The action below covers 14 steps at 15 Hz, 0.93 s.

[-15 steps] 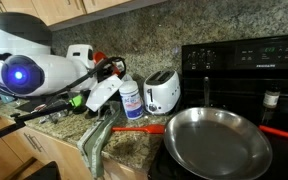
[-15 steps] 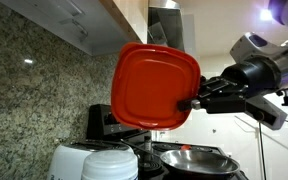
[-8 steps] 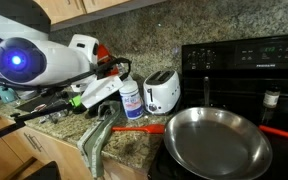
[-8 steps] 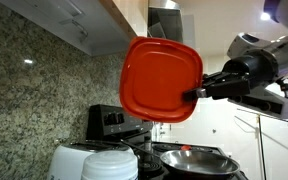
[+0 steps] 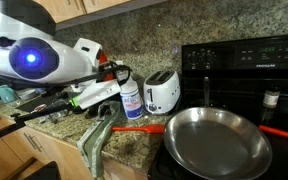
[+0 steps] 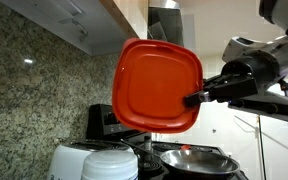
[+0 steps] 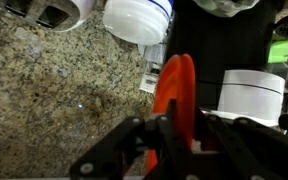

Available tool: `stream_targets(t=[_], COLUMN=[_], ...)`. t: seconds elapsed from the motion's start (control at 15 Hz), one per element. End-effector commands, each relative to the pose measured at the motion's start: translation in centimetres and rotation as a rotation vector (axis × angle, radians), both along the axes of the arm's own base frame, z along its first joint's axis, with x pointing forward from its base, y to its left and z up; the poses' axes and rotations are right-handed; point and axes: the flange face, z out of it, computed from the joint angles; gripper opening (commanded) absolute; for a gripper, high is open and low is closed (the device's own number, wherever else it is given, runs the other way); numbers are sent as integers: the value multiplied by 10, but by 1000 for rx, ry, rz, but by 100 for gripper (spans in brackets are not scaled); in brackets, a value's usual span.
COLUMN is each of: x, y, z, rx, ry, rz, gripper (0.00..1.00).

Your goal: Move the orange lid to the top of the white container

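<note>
The orange lid [image 6: 156, 86], a rounded square, hangs in the air with my gripper [image 6: 195, 97] shut on its right edge. From the wrist, the lid [image 7: 173, 92] shows edge-on between the dark fingers [image 7: 134, 140]. The white container [image 5: 131, 100], a small jar with a blue-and-white label, stands on the granite counter next to the toaster. Its white cap [image 6: 110, 163] lies below the lid, and the jar [image 7: 138, 17] appears at the top of the wrist view. In an exterior view my gripper [image 5: 112, 72] hovers just up and left of the jar.
A white two-slot toaster [image 5: 162, 92] stands right beside the jar. A large steel pan [image 5: 216, 141] sits on the black stove [image 5: 246, 60]. A folded cloth [image 5: 97, 137] lies on the counter in front. A white round object [image 7: 251, 92] is at the wrist view's right.
The arm has shifted slightly toward the jar, with the orange lid still gripped. The lid has moved and tilted only a little.
</note>
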Motion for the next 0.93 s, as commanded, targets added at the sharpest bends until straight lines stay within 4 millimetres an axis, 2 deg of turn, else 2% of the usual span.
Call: stream_targets(t=[0.0,0.2,0.4,0.47,0.53,0.87], x=[-7,-11,-12,-13,-14,-13], y=[30,45,45,43,47,44], z=[12,19,27,27,18,19], rx=[44,141,214,207,167,170], ry=[74,166,205,172,185,181], rz=[96,207,257,239,237,229], gripper=[4,4,4,4,15,15])
